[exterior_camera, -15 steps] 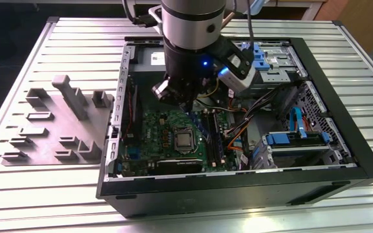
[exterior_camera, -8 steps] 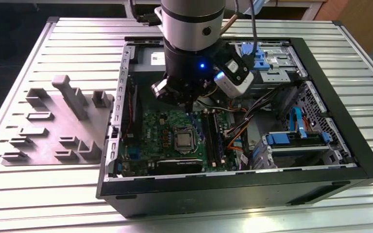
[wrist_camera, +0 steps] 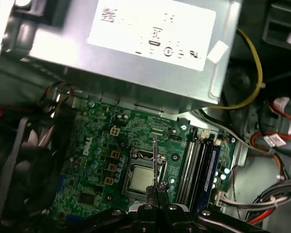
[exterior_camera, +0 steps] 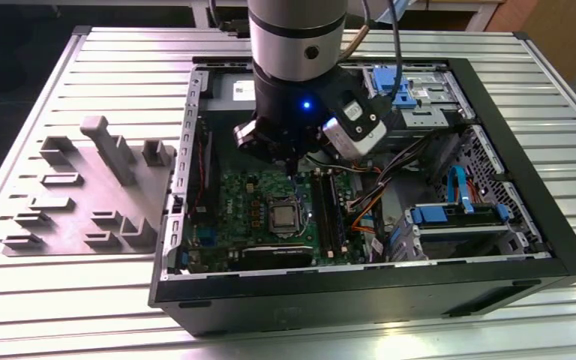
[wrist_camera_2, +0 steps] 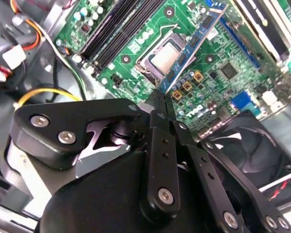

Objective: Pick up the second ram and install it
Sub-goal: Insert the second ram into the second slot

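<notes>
The second ram shows in the second wrist view as a long narrow blue strip running away from the fingertips, its near end covered by the black fingers; in the first wrist view the second ram is turned edge-on, a mere thin line, so its faces cannot be made out. The hand is clenched on that end and holds the stick over the processor socket of the green board, beside the black slots and not in them; how high it hangs above the board is hard to judge. A dark blue strip lies along the outer slot; whether it is a seated stick I cannot tell.

In the exterior view the arm stands in front of the far part of the board and covers much of the grey power-supply box; the socket and slots lie in the open just below it. A yellow wire curves round the box's corner; a black fan sits at the board's edge, half cut off. The open computer case rests on the slatted desk, with the grey plastic fixture just beside it on the exterior view's left.
</notes>
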`<state>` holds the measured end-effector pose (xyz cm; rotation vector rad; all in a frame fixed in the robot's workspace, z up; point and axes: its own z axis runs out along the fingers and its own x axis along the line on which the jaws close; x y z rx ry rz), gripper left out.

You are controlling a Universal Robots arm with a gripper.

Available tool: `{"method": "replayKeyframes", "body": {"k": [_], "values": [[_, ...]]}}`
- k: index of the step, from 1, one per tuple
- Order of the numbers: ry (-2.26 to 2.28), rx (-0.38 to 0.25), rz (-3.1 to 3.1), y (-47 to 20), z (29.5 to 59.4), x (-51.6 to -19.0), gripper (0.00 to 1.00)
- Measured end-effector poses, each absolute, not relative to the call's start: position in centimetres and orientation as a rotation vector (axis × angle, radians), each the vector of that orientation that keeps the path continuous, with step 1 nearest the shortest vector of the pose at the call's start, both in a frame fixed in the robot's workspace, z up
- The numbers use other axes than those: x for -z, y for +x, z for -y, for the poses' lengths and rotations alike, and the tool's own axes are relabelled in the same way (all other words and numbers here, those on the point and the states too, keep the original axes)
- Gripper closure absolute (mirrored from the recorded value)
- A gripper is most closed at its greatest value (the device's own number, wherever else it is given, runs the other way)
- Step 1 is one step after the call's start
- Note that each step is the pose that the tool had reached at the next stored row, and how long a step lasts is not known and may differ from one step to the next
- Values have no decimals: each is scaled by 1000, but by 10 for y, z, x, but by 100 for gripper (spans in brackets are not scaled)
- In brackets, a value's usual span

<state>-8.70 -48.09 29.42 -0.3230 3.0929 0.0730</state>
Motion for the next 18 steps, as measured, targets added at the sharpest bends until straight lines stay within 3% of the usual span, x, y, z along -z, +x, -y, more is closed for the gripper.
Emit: {"method": "replayKeyframes", "body": {"k": [18], "values": [[-65,-69,-3105,-77,481,-291,89]]}}
